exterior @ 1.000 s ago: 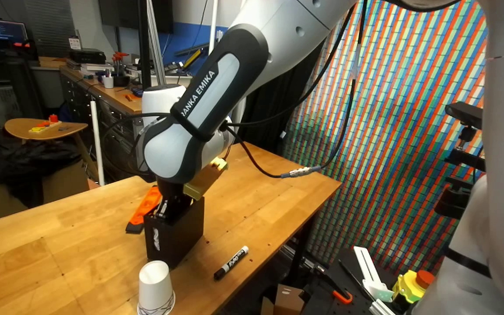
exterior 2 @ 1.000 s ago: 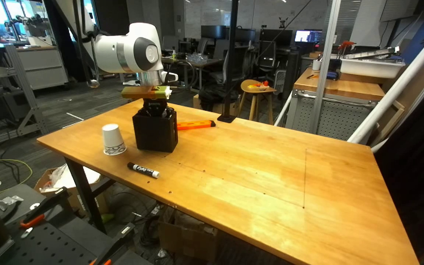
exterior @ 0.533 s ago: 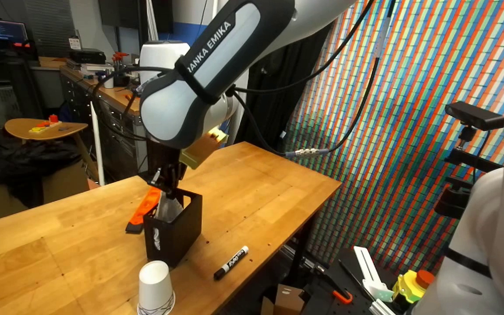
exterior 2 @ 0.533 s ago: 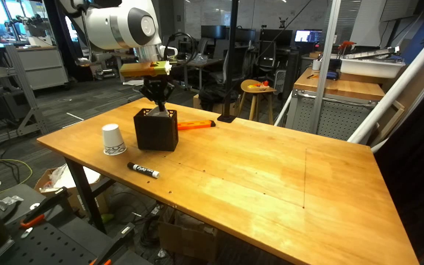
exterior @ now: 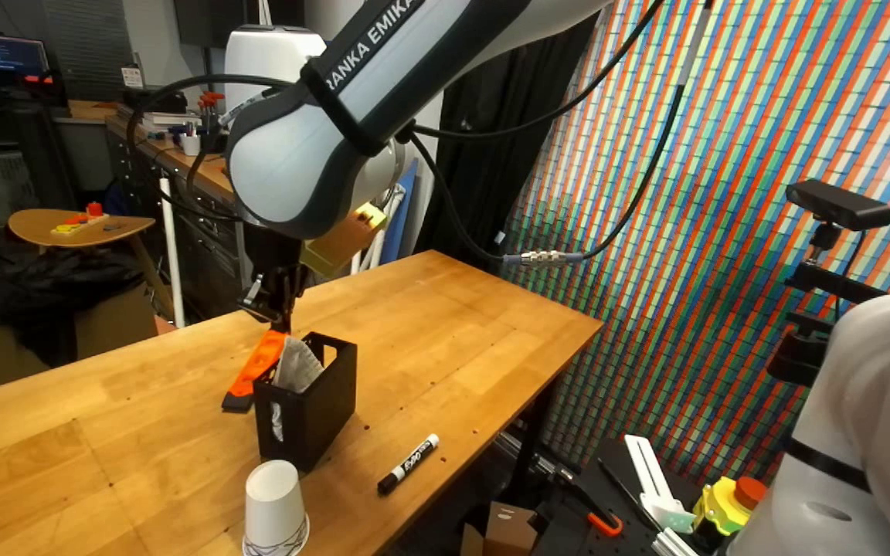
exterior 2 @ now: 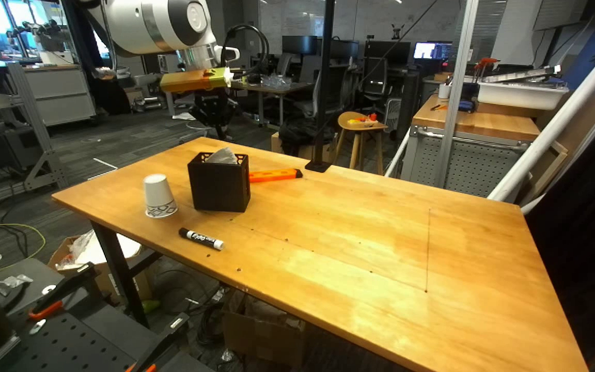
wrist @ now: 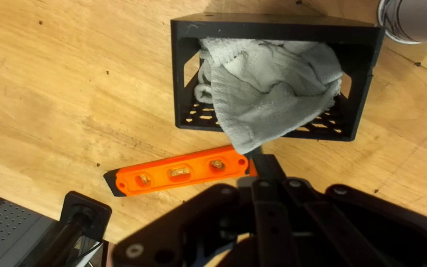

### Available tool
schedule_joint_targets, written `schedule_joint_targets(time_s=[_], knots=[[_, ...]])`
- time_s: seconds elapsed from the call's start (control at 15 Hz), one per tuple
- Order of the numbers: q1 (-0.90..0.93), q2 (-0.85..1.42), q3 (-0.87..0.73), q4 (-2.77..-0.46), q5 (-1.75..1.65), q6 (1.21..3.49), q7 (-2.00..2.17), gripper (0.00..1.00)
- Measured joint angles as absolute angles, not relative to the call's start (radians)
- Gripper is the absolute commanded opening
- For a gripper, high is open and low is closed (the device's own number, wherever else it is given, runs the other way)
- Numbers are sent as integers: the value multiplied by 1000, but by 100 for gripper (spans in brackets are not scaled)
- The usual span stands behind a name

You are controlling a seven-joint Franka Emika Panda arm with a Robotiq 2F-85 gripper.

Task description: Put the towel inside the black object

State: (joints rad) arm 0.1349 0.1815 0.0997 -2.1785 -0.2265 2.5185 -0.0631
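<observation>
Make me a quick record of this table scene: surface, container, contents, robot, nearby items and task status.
Surface: light wooden table
Container: black rectangular open-topped box, standing on the table
Contents: crumpled grey cloth towel, one corner poking above the box's rim
Robot: black gripper, shut, holding nothing, apart from the towel
Nearby: upside-down white paper cup; black-and-white marker, lying flat; long orange spirit level
Task status: looks done, though the towel isn't fully below the rim

Grey towel is all bunched up in the open-top black box, one corner poking above the rim. Box is upright.
</observation>
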Motion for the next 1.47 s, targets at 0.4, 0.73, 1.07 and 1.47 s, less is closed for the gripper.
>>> schedule_joint_targets(time_s=[0.4,0.73,1.07,1.47], knots=[[149,221,118,-2149,-227,2526,-70,0],[143,275,116,-2125,-226,2560,-87,1],[124,301,104,-2124,-226,2582,-101,1],[115,299,88,-2120,-226,2582,-106,1]])
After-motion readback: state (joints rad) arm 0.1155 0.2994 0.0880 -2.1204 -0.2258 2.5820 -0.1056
